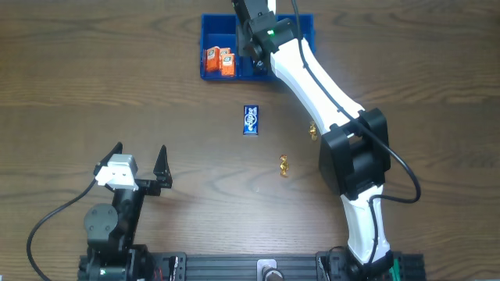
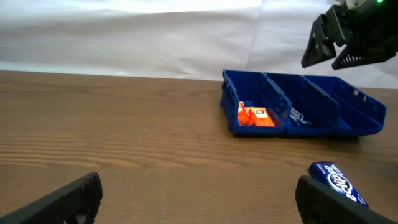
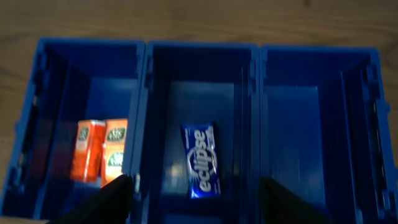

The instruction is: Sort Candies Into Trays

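**Sorting partly done: four candies in, three left on the table**

Candies first. Three orange boxes (image 1: 219, 62) lie together in the left-hand compartment of the blue tray (image 1: 215, 27). One blue packet (image 3: 200, 160) lies flat in the middle compartment. The third compartment holds nothing that I can make out.

Not yet sorted: a second blue packet (image 1: 251, 120) lies on the bare wood in front of the tray. Nearer the arms, two small gold-wrapped sweets, one (image 1: 284, 165) near the table's middle and the other (image 1: 312, 130) just beside the right arm's elbow.

Right gripper (image 2: 333, 55) hangs above the tray, over the middle compartment by its own wrist view. Its fingers are apart with nothing between them.

Left gripper (image 1: 141, 148) is raised near its base, well apart from every candy and from the tray. Its fingers are spread wide and empty.

Judgement: roughly half complete. By kind, the loose blue packet likely belongs with its twin in the middle compartment, and the gold sweets in the third one. The gold sweets are small and may be the harder picks. The one by the right arm's elbow looks awkward for that arm to reach.
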You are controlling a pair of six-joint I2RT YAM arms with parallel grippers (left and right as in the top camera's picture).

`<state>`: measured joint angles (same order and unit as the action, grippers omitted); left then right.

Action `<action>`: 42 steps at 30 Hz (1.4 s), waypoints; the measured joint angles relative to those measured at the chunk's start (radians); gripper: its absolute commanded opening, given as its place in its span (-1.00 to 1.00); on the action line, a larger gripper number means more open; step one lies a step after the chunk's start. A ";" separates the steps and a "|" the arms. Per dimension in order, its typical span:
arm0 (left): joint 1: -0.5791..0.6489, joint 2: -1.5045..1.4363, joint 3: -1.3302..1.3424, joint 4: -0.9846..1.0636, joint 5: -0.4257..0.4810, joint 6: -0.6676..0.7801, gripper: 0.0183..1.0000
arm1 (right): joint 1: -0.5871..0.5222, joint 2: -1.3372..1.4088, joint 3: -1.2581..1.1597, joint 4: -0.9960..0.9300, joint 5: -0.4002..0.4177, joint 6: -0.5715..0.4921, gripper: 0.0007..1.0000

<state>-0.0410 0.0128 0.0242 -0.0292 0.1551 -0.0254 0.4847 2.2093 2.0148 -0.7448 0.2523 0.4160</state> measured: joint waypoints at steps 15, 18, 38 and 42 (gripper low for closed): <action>0.000 0.000 0.000 0.000 0.000 0.000 1.00 | 0.153 -0.124 -0.019 -0.452 -0.067 0.156 0.40; 0.000 0.000 0.000 0.000 0.000 0.000 1.00 | 0.167 -0.135 -0.092 -0.415 -0.084 0.183 0.40; 0.000 0.000 0.000 0.000 0.000 0.000 0.99 | 0.165 0.008 -0.355 -0.182 -0.185 0.247 0.31; 0.000 0.000 0.000 0.000 0.000 0.000 1.00 | 0.163 0.008 -0.355 -0.179 -0.190 0.256 -0.06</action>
<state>-0.0410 0.0128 0.0242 -0.0296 0.1551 -0.0254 0.6476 2.2169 1.6596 -0.9234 0.0624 0.6720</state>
